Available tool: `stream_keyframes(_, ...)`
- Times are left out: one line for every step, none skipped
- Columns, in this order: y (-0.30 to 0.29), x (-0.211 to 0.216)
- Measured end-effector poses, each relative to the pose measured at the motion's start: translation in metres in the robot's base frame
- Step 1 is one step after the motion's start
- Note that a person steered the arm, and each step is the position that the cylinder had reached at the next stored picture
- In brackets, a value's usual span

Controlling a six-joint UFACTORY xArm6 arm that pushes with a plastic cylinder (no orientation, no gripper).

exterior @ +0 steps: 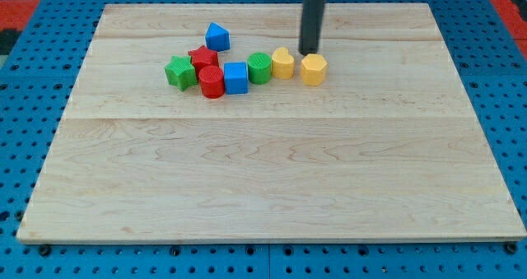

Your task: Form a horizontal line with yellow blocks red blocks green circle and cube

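My tip [310, 52], a bare rod w/ no claw to open or shut, sits just behind the yellow hexagon [313, 68]. Yellow heart [282, 63], green circle [259, 67], blue cube [235, 77] make a rough row; red cylinder [212, 81] low, red star [202, 58] high. Line approx half done; next nudge the reds level w/ the row

Pretty bright, even light all over, the worktop [272, 180] shows soft pale sheen, blocks throw only tiny shadows, picture's a bit soft and low-res overall
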State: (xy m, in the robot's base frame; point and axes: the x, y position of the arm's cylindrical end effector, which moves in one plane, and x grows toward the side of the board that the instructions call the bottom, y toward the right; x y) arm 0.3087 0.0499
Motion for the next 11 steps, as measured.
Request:
stream_keyframes(-0.020,0.002)
stream_keyframes(-0.023,0.010)
stream_keyframes(-0.022,0.006)
stream_keyframes(-0.036,-0.017)
stream_keyframes(-0.019,-0.038)
stream_keyframes(0.025,-0.023)
stream_keyframes(0.103,-0.060)
stream_keyframes(0.183,0.013)
stream_keyframes(0.137,0.093)
stream_keyframes(0.044,0.114)
stream_keyframes(-0.038,0.111)
